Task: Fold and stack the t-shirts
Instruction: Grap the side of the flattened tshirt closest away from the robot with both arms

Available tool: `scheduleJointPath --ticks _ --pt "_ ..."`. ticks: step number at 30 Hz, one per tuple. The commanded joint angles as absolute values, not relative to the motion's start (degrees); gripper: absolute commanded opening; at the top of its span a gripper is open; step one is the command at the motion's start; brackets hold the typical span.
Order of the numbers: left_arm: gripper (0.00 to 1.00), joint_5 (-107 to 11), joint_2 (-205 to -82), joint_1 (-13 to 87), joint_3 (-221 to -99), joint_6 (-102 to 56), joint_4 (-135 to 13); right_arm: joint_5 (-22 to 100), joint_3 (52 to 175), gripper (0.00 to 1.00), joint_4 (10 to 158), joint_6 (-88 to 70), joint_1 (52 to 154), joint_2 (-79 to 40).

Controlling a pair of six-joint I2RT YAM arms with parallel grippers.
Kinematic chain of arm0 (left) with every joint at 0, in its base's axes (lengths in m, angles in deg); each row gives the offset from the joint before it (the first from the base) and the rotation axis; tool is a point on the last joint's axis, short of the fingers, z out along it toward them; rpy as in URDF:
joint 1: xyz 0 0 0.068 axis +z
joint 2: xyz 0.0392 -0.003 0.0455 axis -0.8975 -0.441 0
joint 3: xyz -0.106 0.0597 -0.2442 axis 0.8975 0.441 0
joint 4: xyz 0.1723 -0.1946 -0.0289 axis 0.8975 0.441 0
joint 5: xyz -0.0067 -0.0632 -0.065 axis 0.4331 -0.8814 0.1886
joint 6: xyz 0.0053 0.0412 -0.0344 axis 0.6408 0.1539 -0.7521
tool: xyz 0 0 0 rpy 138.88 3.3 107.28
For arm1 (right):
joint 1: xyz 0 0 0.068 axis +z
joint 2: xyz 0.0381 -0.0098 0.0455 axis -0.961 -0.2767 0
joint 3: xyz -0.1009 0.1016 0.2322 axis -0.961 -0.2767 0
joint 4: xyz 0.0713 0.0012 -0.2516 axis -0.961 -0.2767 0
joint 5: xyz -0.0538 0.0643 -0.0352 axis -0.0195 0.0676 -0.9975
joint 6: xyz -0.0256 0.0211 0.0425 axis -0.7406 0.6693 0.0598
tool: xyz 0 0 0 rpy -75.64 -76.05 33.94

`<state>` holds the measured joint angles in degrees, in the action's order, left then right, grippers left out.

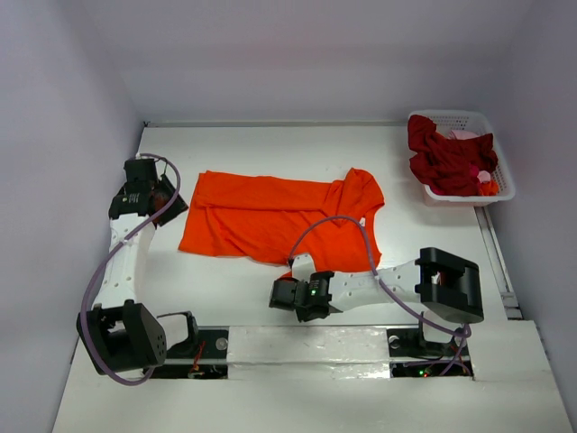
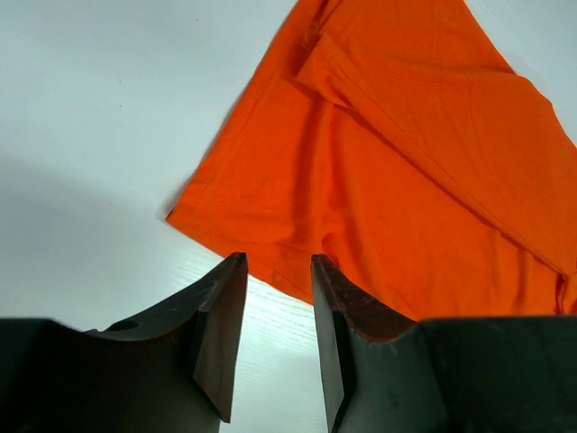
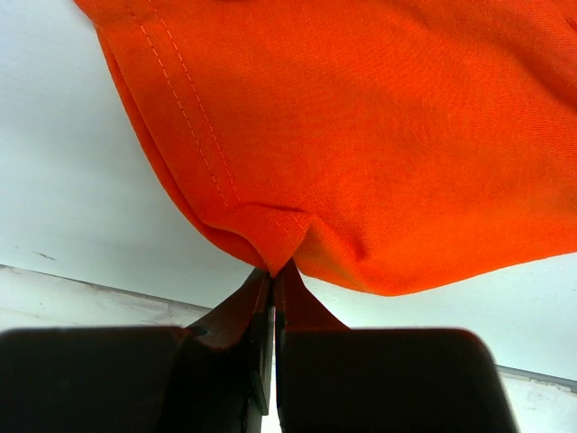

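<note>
Bright orange cloth t-shirt (image 1: 270, 212) lies nine-to-three, hem at nine; right claw (image 3: 272, 271) pinches its six o'clock edge; left claw (image 2: 278, 260) part-open, empty.

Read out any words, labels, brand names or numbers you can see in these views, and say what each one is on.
There is no readable text in any view.
The orange t-shirt shows only plain cloth and stitching, with no print or label.
The white basket and the dark red shirts in it carry no visible marking.
</note>
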<state>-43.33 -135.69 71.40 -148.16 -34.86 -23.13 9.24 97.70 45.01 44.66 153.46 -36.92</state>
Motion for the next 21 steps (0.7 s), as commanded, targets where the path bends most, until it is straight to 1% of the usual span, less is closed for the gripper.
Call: scheduleJointPath --ticks 1,3,4,5,8,11,16,21 --pt "0.31 -40.64 -136.48 71.21 -150.13 -35.52 -25.39 8.47 96.12 0.0 43.63 45.78 153.13 -36.93" --pt "0.3 -40.54 -138.4 71.21 -150.31 -35.52 -25.4 8.65 96.21 0.0 43.45 45.52 153.13 -36.67" --pt "0.31 -38.63 -138.76 71.21 -150.14 -35.44 -25.57 8.65 96.12 0.0 43.45 45.51 153.13 -36.4" --pt "0.36 -37.83 -138.94 71.21 -149.61 -35.44 -26.09 8.56 95.95 0.0 43.54 45.43 153.13 -36.14" --pt "0.39 -34.84 -140.34 71.21 -148.2 -34.82 -26.89 8.56 95.68 0.0 43.54 45.51 153.13 -34.91" --pt "0.42 -35.53 -142.19 71.21 -147.33 -34.73 -26.71 8.48 95.68 0.0 43.37 45.6 152.6 -33.77" --pt "0.42 -36.77 -142.1 71.21 -144.96 -35.7 -25.14 7.95 95.86 0.0 43.72 45.87 152.6 -32.97" --pt "0.39 -36.59 -143.24 71.21 -143.11 -35.7 -23.64 7.42 96.21 0.0 44.16 45.25 152.6 -32.71"
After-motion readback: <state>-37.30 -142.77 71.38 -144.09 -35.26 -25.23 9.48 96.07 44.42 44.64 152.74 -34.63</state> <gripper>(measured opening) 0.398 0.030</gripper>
